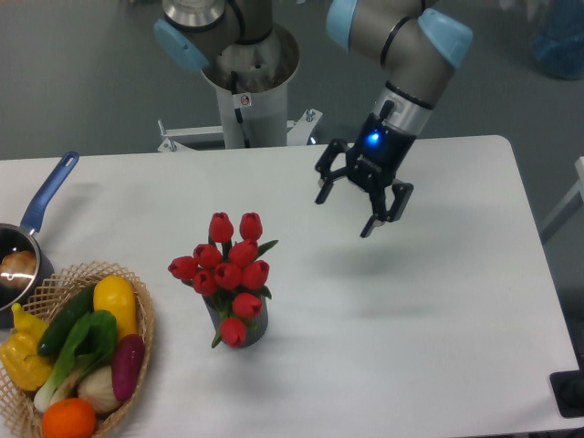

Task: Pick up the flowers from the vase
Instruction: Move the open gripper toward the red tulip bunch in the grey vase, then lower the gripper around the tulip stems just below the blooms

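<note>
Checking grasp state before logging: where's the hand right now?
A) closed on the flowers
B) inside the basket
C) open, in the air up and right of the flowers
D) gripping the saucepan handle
C: the hand hangs open with both fingers spread, apart from the flowers, which sit in the vase.

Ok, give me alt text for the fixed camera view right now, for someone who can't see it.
An open gripper hangs above a white table, up and right of red flowers standing in a dark vase. A wicker basket of vegetables and a saucepan sit at the left.
</note>
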Available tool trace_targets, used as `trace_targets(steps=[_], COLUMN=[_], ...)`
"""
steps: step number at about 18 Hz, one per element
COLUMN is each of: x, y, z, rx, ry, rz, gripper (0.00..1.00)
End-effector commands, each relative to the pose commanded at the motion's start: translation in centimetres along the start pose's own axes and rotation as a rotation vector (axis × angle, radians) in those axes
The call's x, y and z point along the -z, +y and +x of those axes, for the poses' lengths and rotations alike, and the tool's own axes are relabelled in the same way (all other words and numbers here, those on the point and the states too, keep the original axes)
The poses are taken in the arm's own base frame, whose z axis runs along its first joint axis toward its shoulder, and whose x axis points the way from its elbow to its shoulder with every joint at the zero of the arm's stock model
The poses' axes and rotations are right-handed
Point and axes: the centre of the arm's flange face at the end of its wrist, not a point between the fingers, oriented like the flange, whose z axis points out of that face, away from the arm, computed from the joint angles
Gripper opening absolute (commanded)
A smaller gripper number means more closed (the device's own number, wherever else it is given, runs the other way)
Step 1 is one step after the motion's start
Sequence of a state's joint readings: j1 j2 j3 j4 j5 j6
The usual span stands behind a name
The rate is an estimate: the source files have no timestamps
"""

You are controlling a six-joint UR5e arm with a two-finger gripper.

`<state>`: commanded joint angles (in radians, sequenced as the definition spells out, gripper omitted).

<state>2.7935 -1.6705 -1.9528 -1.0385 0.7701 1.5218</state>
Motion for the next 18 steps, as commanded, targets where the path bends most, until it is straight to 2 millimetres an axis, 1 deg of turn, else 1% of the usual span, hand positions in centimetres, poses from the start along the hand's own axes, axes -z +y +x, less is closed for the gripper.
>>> trace_targets(steps=[2,5,6,10,13,15,17,18], x=[-0.4,-1.4,-1.5,-3.2,-4.3,-4.7,-5.7,-6.0], y=[-0.4,-1.5,-1.8,-3.6,-3.9,-4.5,-4.2,-4.6], z=[0.3,0.2,0.3,1.4,1.7,1.8,1.6,1.7], rx=[0.014,0.099,0.108,0.072,0.067,0.052,0.056,0.05], ry=[0.011,0.048,0.055,0.091,0.114,0.121,0.138,0.145], rz=[0.02,0.165,0.189,0.191,0.197,0.191,0.189,0.188], gripper=[1.0,1.0,1.0,1.0,1.0,1.0,1.0,1.0])
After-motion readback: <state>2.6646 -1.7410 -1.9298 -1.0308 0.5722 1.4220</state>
